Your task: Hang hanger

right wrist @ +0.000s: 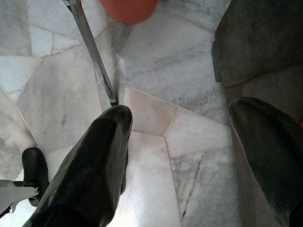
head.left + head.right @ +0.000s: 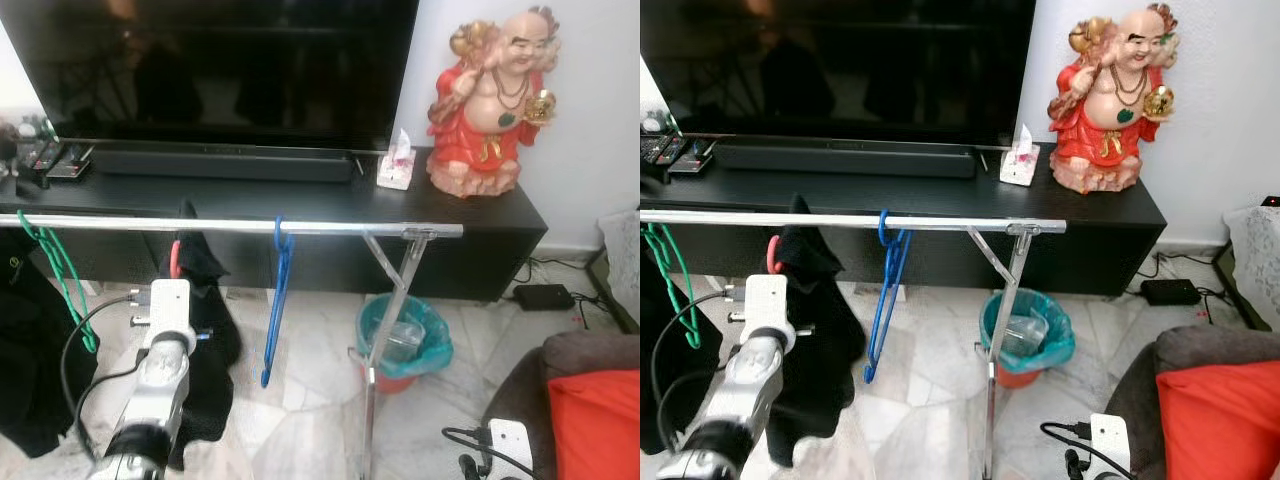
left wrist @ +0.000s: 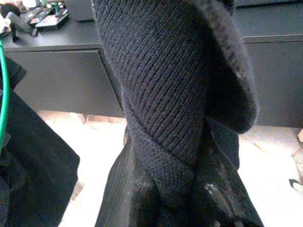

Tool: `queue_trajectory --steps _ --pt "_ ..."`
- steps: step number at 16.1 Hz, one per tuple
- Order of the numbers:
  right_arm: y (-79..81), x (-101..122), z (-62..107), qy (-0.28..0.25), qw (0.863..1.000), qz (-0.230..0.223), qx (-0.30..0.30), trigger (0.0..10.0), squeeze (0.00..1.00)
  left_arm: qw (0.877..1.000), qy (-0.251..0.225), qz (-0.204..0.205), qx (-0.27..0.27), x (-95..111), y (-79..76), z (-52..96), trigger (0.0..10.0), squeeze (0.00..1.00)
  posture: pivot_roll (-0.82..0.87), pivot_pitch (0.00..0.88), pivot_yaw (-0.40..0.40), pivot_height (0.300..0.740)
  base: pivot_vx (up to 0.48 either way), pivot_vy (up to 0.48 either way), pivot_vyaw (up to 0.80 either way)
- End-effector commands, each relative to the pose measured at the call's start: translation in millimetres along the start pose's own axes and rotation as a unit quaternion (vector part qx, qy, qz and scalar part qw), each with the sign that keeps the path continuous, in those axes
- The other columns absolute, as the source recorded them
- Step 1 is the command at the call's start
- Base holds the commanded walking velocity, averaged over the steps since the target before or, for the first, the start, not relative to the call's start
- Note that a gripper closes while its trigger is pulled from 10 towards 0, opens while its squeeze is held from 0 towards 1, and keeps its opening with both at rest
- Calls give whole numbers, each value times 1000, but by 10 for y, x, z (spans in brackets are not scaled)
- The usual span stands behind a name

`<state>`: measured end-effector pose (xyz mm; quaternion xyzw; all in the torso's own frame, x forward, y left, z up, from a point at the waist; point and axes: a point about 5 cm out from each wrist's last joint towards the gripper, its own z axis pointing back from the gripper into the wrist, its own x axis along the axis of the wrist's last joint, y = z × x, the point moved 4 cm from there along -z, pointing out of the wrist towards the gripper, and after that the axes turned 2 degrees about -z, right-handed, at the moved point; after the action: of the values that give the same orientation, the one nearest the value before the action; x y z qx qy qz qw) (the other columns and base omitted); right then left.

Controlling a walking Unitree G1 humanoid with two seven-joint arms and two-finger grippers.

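A silver clothes rail (image 2: 330, 228) crosses in front of the black TV cabinet. On it hang a blue hanger (image 2: 277, 300) and, at far left, a green hanger (image 2: 62, 275) with a dark garment. A red hanger's hook (image 2: 175, 258) sits just below the rail, carrying a black knit garment (image 2: 210, 320). My left arm (image 2: 160, 360) is raised right under that hook. My left gripper (image 3: 175, 189) is shut on the black knit fabric (image 3: 161, 94). The right gripper (image 1: 182, 111) hangs low over the marble floor, open, with nothing between its fingers.
The rack's slanted leg (image 2: 385, 320) stands beside a bin with a teal liner (image 2: 405, 340). Behind are the cabinet (image 2: 480, 215), a TV (image 2: 220, 70), a red statue (image 2: 490, 100) and a tissue pack (image 2: 397, 165). A dark sofa with a red cushion (image 2: 590, 415) is at right.
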<state>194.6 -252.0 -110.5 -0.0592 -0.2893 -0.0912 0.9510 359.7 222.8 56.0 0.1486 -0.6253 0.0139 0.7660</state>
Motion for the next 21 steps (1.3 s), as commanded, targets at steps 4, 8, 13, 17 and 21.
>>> queue_trajectory --steps 4,8,13,17,21 --pt "-42 25 2 -2 1000 6 -3 10000 0 999 -46 16 7 324 48 -162 10000 0 36 0 -39 740 0 0 0" --pt "-53 21 4 -3 1000 4 -5 10000 0 995 -97 3 -22 182 75 106 10000 0 44 0 -41 740 0 0 0" --pt "-43 21 5 -9 1000 -9 -4 10000 0 994 -102 -11 -39 -22 164 450 10000 0 56 0 -36 740 0 0 0" --pt "-23 21 3 -8 1000 -8 0 10000 0 994 -98 -6 -41 16 104 452 10000 0 52 0 -29 740 0 0 0" --pt "-16 20 3 -8 1000 -10 1 10000 0 994 -102 1 -45 82 37 422 10000 0 48 0 -26 740 0 0 0"
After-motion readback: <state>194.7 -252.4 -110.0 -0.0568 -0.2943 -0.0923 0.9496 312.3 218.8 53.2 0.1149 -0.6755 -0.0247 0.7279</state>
